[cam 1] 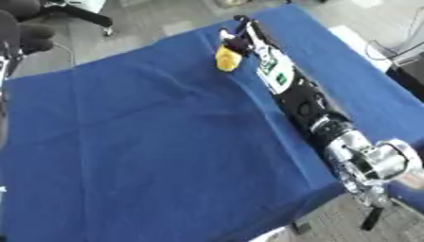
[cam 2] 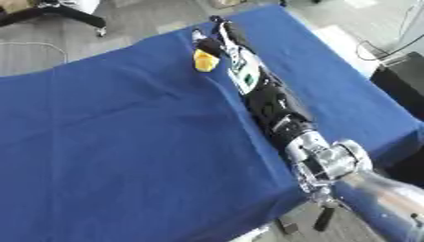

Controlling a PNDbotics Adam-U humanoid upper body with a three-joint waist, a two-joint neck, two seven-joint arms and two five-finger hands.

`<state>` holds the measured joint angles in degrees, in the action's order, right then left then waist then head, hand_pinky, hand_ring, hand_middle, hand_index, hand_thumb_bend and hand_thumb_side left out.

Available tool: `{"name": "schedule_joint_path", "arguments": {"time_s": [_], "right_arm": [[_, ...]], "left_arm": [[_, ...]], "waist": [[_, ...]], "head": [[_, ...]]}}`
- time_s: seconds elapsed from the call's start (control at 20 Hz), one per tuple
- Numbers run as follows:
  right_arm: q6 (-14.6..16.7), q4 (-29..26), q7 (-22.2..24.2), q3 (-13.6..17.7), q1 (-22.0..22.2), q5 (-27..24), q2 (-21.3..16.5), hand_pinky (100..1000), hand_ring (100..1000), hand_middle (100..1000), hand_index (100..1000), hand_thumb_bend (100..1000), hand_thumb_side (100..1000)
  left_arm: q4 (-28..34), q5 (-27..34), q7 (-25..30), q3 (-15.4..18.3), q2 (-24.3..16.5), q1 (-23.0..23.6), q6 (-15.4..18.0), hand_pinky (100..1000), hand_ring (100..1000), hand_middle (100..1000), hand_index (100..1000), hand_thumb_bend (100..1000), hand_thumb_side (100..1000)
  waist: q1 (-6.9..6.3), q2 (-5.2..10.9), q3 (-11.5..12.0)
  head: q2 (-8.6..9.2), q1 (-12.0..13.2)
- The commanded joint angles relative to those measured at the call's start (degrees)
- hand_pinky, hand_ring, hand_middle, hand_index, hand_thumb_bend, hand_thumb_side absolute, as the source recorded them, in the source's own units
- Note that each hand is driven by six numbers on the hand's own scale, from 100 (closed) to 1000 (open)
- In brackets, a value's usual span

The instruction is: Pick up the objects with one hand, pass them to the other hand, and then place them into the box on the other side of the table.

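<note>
A small yellow object (cam 1: 228,59) lies near the far edge of the table with the blue cloth (cam 1: 165,142). My right arm stretches from the lower right across the cloth to it. My right hand (cam 1: 238,38) is at the yellow object, its dark fingers open beside the object. The object's lower part shows below the fingers. My left hand shows partly at the left edge of the left eye view. No box is in view.
The blue cloth has folds and creases across its middle. Beyond the far edge is grey floor with a black chair base (cam 1: 79,14). A dark unit with cables (cam 1: 406,61) stands off the table's right side.
</note>
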<state>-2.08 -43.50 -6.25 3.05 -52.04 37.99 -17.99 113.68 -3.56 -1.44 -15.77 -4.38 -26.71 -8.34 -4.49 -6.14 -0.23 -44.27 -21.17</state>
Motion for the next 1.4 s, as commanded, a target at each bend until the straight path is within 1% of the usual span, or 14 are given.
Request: {"name": "schedule_joint_path", "arguments": {"time_s": [0.05, 0.45, 0.55, 0.65, 0.7, 0.75, 0.8, 0.85, 0.9, 0.95, 1.15, 1.3, 1.4], "right_arm": [[0.1, 0.0, 0.6, -0.2, -1.3, 1.0, 0.1, 791, 763, 739, 951, 100, 798], [-0.7, 1.9, 2.2, -0.6, -0.8, 3.3, 0.4, 807, 782, 761, 956, 100, 831], [-1.2, 2.3, 3.2, -0.7, -0.7, 4.0, 0.3, 812, 789, 770, 958, 100, 810], [-1.8, 2.8, 4.6, -0.8, -0.6, 5.0, 0.2, 818, 797, 781, 963, 100, 711], [-2.1, 3.1, 5.6, -0.8, -0.5, 5.5, 0.1, 819, 800, 782, 962, 100, 606], [-2.4, 3.5, 6.7, -0.9, -0.4, 6.1, 0.0, 821, 803, 785, 962, 100, 546], [-2.8, 3.9, 8.0, -0.9, -0.4, 6.7, -0.1, 822, 807, 790, 964, 100, 400], [-3.1, 4.1, 9.2, -0.9, -0.3, 7.4, -0.2, 823, 808, 791, 964, 100, 316], [-3.4, 4.3, 10.4, -0.8, -0.3, 7.9, -0.3, 826, 812, 796, 964, 100, 188], [-3.6, 4.4, 11.5, -0.8, -0.3, 8.4, -0.4, 828, 815, 798, 963, 100, 127], [-4.3, 4.9, 14.0, -0.4, -0.1, 10.5, -1.0, 838, 827, 819, 968, 100, 125], [-5.3, 5.1, 14.0, -0.2, 0.1, 12.2, -1.3, 840, 829, 829, 971, 100, 128], [-6.6, 5.4, 13.8, 0.0, 0.1, 13.3, -1.4, 839, 826, 832, 973, 100, 131]], "left_arm": [[0.9, -0.2, -0.2, 0.0, 0.2, -0.5, 0.2, 758, 702, 744, 864, 346, 679], [0.9, -1.2, -0.1, 0.3, 0.2, -0.1, 0.3, 759, 704, 741, 861, 339, 686], [0.9, -1.5, 0.1, 0.3, 0.2, 0.1, 0.3, 760, 705, 742, 861, 335, 690], [0.9, -1.8, 0.2, 0.3, 0.3, 0.2, 0.3, 760, 705, 741, 861, 333, 691], [0.9, -2.0, 0.3, 0.3, 0.3, 0.2, 0.3, 761, 706, 741, 861, 333, 691], [0.9, -2.1, 0.4, 0.3, 0.3, 0.2, 0.4, 761, 706, 741, 861, 332, 691], [0.9, -2.2, 0.5, 0.3, 0.3, 0.3, 0.4, 761, 707, 741, 861, 332, 692], [0.9, -2.3, 0.5, 0.3, 0.3, 0.3, 0.4, 761, 707, 740, 862, 332, 692], [0.9, -2.3, 0.6, 0.4, 0.2, 0.4, 0.5, 761, 707, 740, 861, 330, 694], [0.9, -2.4, 0.7, 0.4, 0.2, 0.5, 0.4, 761, 707, 739, 862, 329, 695], [0.9, -2.7, 0.9, 0.3, 0.1, 0.8, 0.4, 762, 708, 737, 862, 326, 698], [0.9, -2.9, 1.0, 0.4, 0.1, 1.0, 0.4, 762, 708, 734, 863, 324, 700], [0.9, -3.0, 1.0, 0.4, 0.0, 1.0, 0.4, 762, 707, 733, 864, 323, 700]], "waist": [[-0.25, -0.32, 0.2], [-0.12, -0.38, 0.4], [-0.07, -0.38, 0.4], [-0.03, -0.36, 0.3], [-0.03, -0.35, 0.3], [-0.04, -0.32, 0.3], [-0.04, -0.30, 0.2], [-0.02, -0.29, 0.2], [-0.01, -0.28, 0.2], [0.01, -0.27, 0.1], [0.07, -0.28, 0.1], [0.09, -0.30, 0.0], [0.09, -0.31, 0.0]], "head": [[0.16, -0.2], [0.16, 0.0], [0.16, -0.1], [0.16, -0.2], [0.16, -0.1], [0.16, 0.0], [0.16, 0.1], [0.16, 0.1], [0.16, 0.1], [0.16, 0.1], [0.16, 0.2], [0.16, 0.3], [0.16, 0.2]]}}
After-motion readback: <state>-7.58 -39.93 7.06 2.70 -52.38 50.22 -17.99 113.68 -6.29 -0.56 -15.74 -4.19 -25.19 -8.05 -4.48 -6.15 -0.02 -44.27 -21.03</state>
